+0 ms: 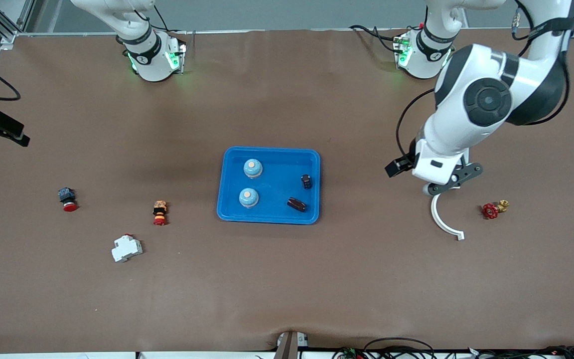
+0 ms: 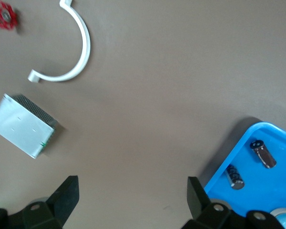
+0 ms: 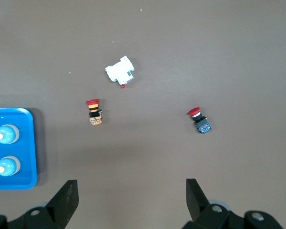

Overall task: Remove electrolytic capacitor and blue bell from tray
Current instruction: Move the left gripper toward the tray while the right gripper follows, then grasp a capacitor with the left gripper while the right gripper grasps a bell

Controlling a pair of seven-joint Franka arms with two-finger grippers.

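Both our grippers hang open: left gripper point(image 2: 131, 200) beside the tray point(image 1: 229, 212), right gripper point(image 3: 131, 200) over bare table. In the tray, the capacitor point(image 1: 297, 204) looks light, slick; pinch across its barrel. The bell point(image 1: 248, 197) suits a grip at the base.

Bright blue tray point(image 1: 269, 217) sits mid-counter. Inside: two blue bells point(image 1: 252, 168) point(image 1: 248, 197) upright toward the right arm's end, and two dark electrolytic capacitors point(image 1: 306, 181) point(image 1: 296, 204) lying on their sides toward the left arm's end.

Even overhead light, soft short shadows (wrist views slightly softer), no glare.
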